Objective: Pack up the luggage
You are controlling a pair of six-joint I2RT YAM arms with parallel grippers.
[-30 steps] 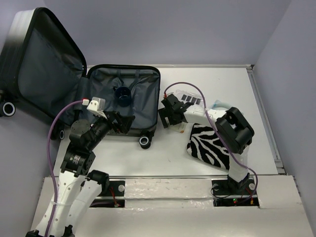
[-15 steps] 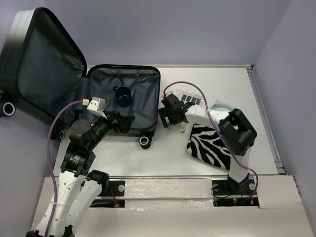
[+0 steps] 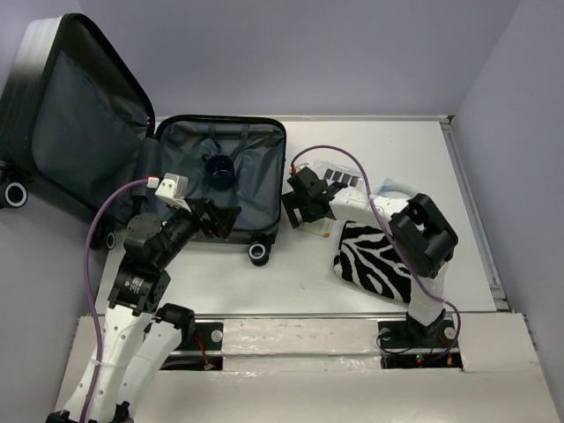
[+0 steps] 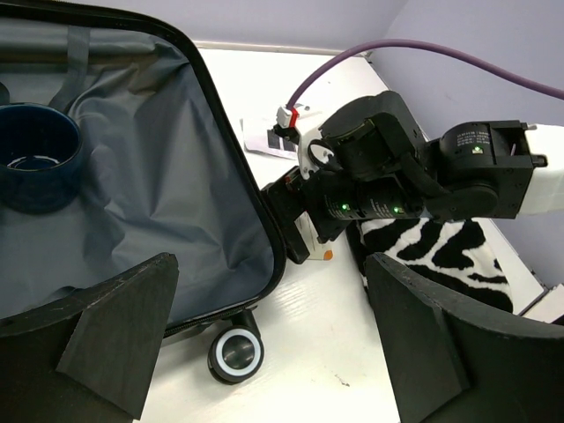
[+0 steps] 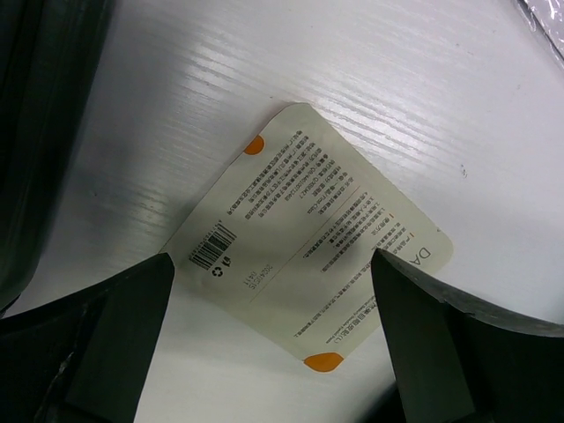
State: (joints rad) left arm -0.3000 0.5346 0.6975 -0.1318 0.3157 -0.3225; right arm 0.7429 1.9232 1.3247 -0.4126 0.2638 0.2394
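Observation:
The luggage (image 3: 256, 167) lies open on the table's left, its grey lining (image 4: 159, 194) facing up and its lid standing at the far left. A dark blue cup (image 3: 219, 171) sits inside it. My left gripper (image 3: 225, 216) hovers open over the luggage's near rim, above a wheel (image 4: 235, 352), holding nothing. My right gripper (image 3: 300, 204) is open, low over a cream printed card (image 5: 308, 238) that lies flat on the table just right of the luggage. The card lies between the fingers (image 5: 97, 344), apart from them.
A zebra-striped pouch (image 3: 374, 260) lies under the right arm's forearm. A clear packet with dark items (image 3: 339, 174) and a pale blue thing (image 3: 394, 187) lie behind it. The luggage's side wall (image 5: 35, 132) stands close on the right gripper's left.

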